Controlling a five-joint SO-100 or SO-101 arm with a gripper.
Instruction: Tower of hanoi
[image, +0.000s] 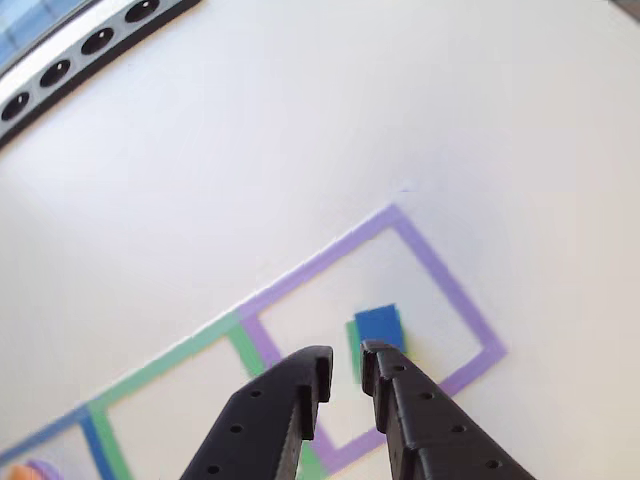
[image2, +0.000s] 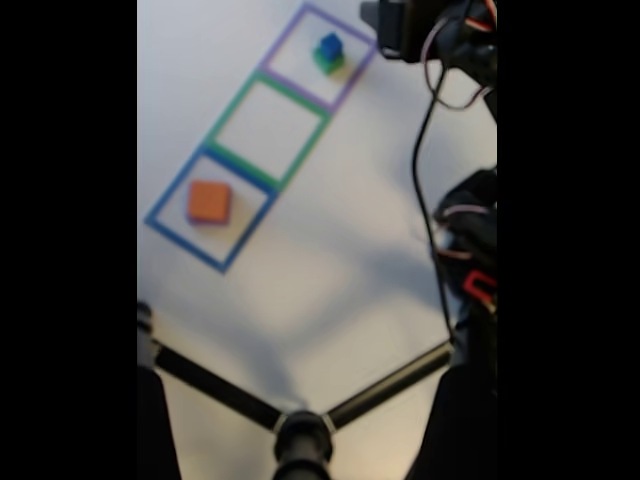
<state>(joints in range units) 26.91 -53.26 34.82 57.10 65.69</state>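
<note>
The claw comes up from the bottom of the other view. Its two black fingers stand a little apart, with a narrow gap between them, and nothing is in the gap. Just past the tips sits the blue cube. It rests on top of the green block, and only a thin green edge peeks out on the left. Both sit inside the purple taped square on the white table. Left of that square is the green taped square.

In the fixed view the blue cube on the green block is far up in the purple square. The middle green square comes next. The orange block lies in the blue taped square, near and to the left. The dark arm is at the top right.
</note>
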